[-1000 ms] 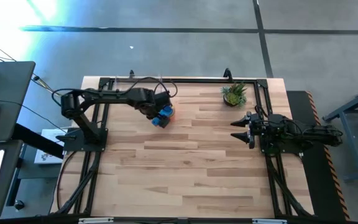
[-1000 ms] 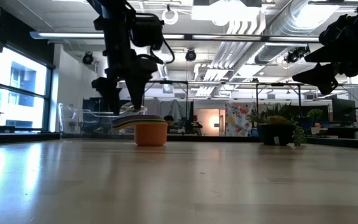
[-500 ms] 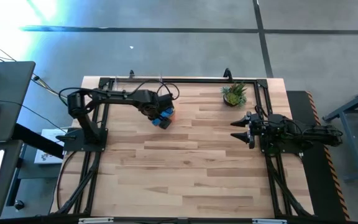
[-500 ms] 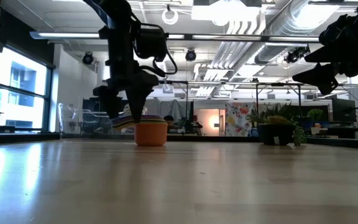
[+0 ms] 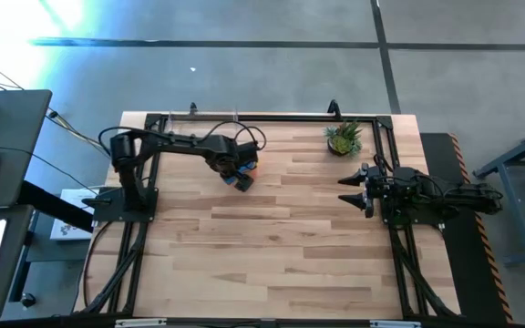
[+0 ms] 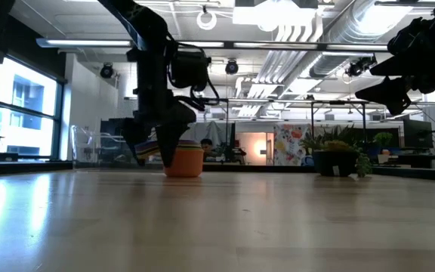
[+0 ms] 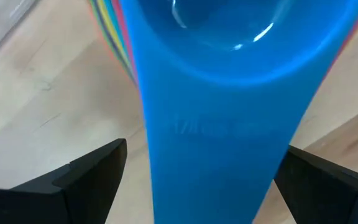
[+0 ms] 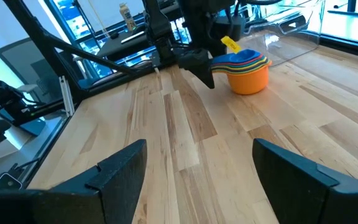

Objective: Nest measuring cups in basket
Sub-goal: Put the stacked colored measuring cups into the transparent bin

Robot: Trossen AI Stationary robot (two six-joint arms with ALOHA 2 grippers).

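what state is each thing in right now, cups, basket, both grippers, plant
measuring cups: nested in one stack, orange outermost, standing on the table, not in the basket
blue cup: top of the stack, handle between the left fingers
basket: behind the stack, no cups seen in it
left gripper: open, fingers either side of the blue handle
right gripper: open, waiting at the table's right side
potted plant: upright near the far edge

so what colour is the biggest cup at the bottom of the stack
Orange; the bottom cup shows best in the right wrist view.
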